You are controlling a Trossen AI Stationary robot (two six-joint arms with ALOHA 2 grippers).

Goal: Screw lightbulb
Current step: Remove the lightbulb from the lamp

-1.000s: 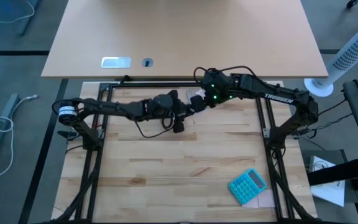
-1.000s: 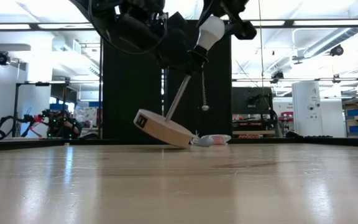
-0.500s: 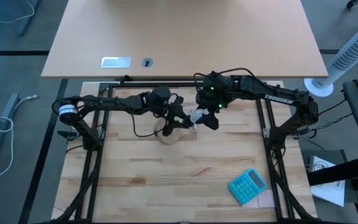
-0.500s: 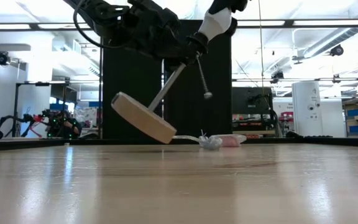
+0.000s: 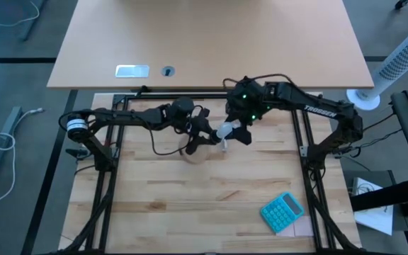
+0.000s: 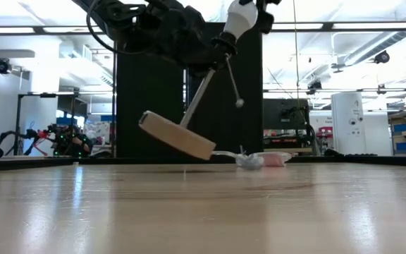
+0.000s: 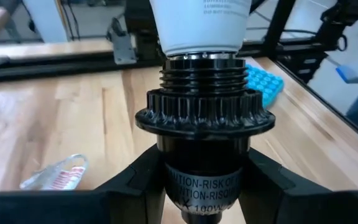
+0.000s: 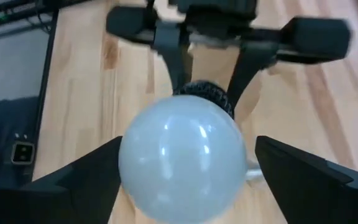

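A small lamp is held in the air, tilted. It has a tan wooden disc [image 6: 178,135], a thin metal rod [image 6: 199,95] and a black socket [image 7: 204,124]. The white lightbulb [image 6: 242,17] sits with its neck in the socket's threaded top, and a pull chain [image 6: 235,85] hangs beside it. My left gripper [image 7: 201,186] is shut on the socket. My right gripper [image 8: 188,152] is open and comes slanting down from the far right, with one finger on each side of the lightbulb's dome [image 8: 182,158]. My left gripper pinches the socket's lower barrel [image 7: 204,193], below the ribbed collar, between its two fingers. It comes nearly level from the table's left. The lamp leans, the bulb end up and the wooden disc [image 5: 193,152] low and clear of the table. Whether my right gripper touches the bulb, I cannot tell.
A crumpled clear wrapper [image 6: 259,159] lies on the table just beyond the lamp. A blue calculator [image 5: 282,212] lies near the front right corner. Black frame rails [image 5: 303,134] border the wooden table, and a tan desk [image 5: 211,42] stands past its far edge.
My left gripper has turned with the socket and swung the lamp. The wooden disc has risen off the table and come toward the near edge, while the bulb end has kept high. My right gripper has rolled about the lightbulb, and its fingers stand wider apart now.
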